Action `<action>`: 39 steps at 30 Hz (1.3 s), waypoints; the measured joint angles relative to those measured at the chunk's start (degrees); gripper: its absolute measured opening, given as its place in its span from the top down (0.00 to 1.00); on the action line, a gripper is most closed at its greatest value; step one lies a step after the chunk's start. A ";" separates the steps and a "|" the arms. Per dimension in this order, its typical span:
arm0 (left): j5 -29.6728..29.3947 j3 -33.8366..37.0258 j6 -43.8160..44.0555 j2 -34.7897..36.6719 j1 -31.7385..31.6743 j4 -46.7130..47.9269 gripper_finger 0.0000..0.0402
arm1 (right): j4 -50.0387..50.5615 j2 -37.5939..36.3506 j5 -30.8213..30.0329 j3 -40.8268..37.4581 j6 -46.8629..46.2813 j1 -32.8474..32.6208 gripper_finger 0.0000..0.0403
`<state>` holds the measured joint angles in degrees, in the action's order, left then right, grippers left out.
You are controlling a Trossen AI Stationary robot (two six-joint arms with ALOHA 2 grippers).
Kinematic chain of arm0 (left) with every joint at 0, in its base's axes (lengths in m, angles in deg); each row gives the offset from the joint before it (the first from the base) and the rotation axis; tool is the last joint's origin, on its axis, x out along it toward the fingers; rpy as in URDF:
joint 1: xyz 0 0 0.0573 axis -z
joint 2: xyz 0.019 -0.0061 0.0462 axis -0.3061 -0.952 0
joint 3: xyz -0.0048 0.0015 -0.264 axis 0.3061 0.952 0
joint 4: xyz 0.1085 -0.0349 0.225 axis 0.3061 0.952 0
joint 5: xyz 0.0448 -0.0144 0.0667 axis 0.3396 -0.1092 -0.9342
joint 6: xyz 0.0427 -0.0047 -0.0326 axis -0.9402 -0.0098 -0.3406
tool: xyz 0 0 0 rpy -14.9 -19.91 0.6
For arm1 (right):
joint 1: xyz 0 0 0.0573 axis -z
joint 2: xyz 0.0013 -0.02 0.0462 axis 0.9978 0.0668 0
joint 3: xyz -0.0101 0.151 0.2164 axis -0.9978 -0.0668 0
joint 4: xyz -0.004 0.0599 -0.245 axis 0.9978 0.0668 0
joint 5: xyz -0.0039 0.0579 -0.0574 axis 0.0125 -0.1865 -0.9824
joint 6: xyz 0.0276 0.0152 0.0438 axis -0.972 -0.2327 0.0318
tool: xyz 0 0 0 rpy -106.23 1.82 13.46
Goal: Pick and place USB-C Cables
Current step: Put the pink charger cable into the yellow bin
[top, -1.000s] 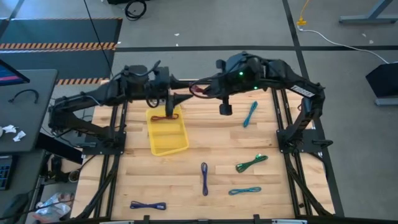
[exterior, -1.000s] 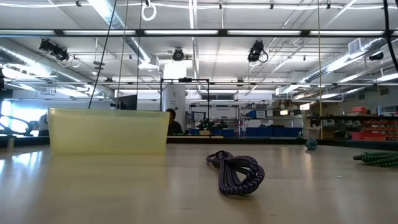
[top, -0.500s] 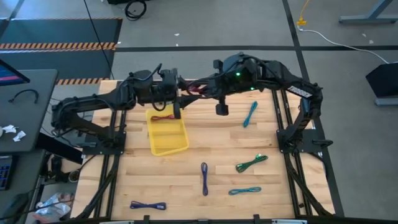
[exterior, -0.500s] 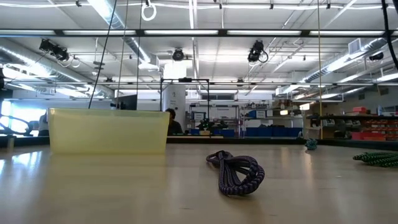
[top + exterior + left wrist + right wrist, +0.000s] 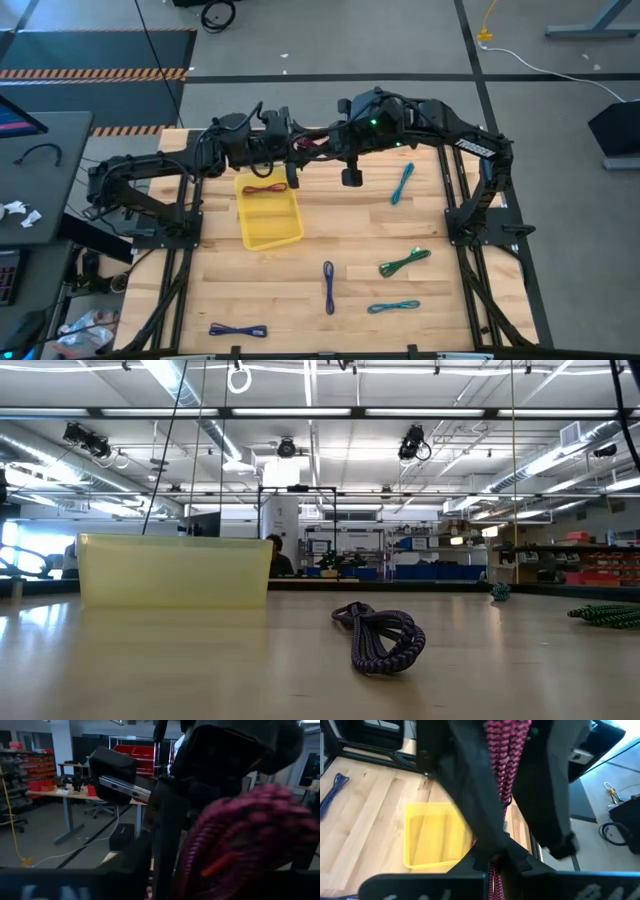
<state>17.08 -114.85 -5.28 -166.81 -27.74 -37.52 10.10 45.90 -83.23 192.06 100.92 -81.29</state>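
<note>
Roughly, the job looks partly done, with one cable in the tray, one in the air and five on the table. Nearest the front edge lies a blue cable [image 5: 238,329], then a purple cable [image 5: 328,285], a teal cable [image 5: 393,306] and a green cable [image 5: 404,262]. Farther back, the yellow tray [image 5: 283,233] holds a maroon cable [image 5: 263,189], and a second teal cable [image 5: 402,183] lies to its right. At the far edge the right gripper [image 5: 322,143] pinches a second maroon cable [image 5: 311,143] between closed fingers, above the table beside the tray. The left gripper [image 5: 298,148] sits right against it. It does not grip too yet, because its fingers are still closing and partly open.
</note>
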 joint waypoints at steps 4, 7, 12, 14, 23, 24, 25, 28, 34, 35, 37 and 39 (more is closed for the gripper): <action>0.06 -0.01 -2.41 0.04 0.02 0.26 0.92 | 0.90 -0.21 -0.04 0.00 -0.13 0.00 0.96; -0.16 0.01 -3.38 0.04 0.28 0.70 0.95 | 1.46 -0.21 0.11 0.00 -0.02 -0.02 0.95; -1.29 0.00 -3.42 0.04 0.22 0.82 0.95 | 2.12 -0.21 -0.47 0.07 0.14 -0.09 0.75; -1.58 0.01 -3.76 0.04 0.20 0.85 0.95 | 2.68 -0.21 -1.48 0.52 0.00 -0.37 0.65; -5.27 -0.10 -3.70 0.90 -0.59 9.07 0.95 | 8.45 -3.87 -3.21 4.87 -3.33 -2.31 0.40; -6.03 -0.15 -3.14 1.27 -0.61 12.07 0.95 | 9.62 -4.89 -3.97 4.88 -4.08 -2.34 0.40; -7.25 -0.06 -1.84 1.83 -0.63 16.43 0.95 | 10.34 -6.08 -4.90 4.99 -5.31 -2.34 0.40; -10.86 -0.08 3.46 3.18 -0.54 30.58 0.95 | 12.67 -9.10 -7.51 5.16 -9.11 -2.12 0.41; -13.34 -0.04 16.92 3.85 -0.37 59.66 0.95 | 13.10 -14.79 -7.93 5.18 -10.99 -2.07 0.45; -13.38 -0.04 18.73 3.66 -0.37 63.25 0.95 | 12.99 -15.36 -7.93 5.18 -11.02 -2.07 0.45; -13.37 -0.05 21.29 2.71 -0.21 69.19 0.95 | 12.96 -16.27 -8.02 5.17 -11.02 -2.04 0.46; -13.37 -0.04 21.96 1.46 -0.01 73.12 0.95 | 12.93 -17.06 -8.02 5.16 -11.02 -2.03 0.46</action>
<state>3.70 -114.89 16.69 -165.35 -27.75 35.60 23.03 28.84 -91.25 197.22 89.90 -83.32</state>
